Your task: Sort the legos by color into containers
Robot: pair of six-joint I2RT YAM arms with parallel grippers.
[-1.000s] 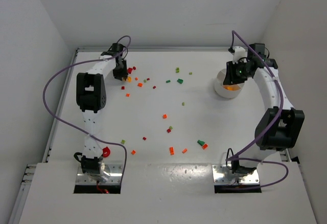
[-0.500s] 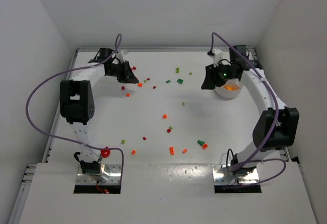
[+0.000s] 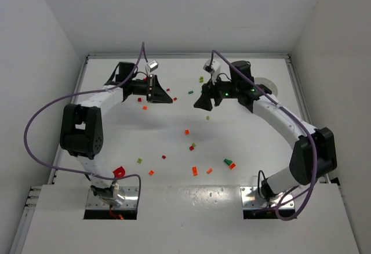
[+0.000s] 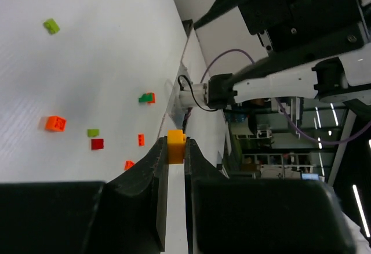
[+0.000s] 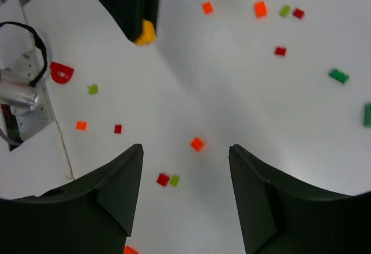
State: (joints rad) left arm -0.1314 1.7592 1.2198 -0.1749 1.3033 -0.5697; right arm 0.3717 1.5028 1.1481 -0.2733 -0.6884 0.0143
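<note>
Legos (image 3: pixel 186 131) like these look light, rigid and smooth-sided, so each should lift with almost no effort, yet one could squirt out of a pinch that lands off-centre; the safest hold, I judge, is across two flat opposite faces with the jaws square to the piece, since each is far smaller than the fingers; red, orange, yellow and green ones lie scattered over the middle of the table (image 3: pixel 243 144), most of them apart from one another. At the left, the left gripper (image 4: pixel 175 152) is closed tight on one yellow-orange brick (image 4: pixel 175 145), pinched at the very fingertips and apparently clear of the table. To its right, the right gripper (image 5: pixel 185 149) hangs above the scatter with its fingers spread wide and nothing between them; an orange brick (image 5: pixel 197 144) lies on the table below the gap. At the far right sits the white dish (image 3: pixel 272 83), partly hidden by the right arm.
</note>
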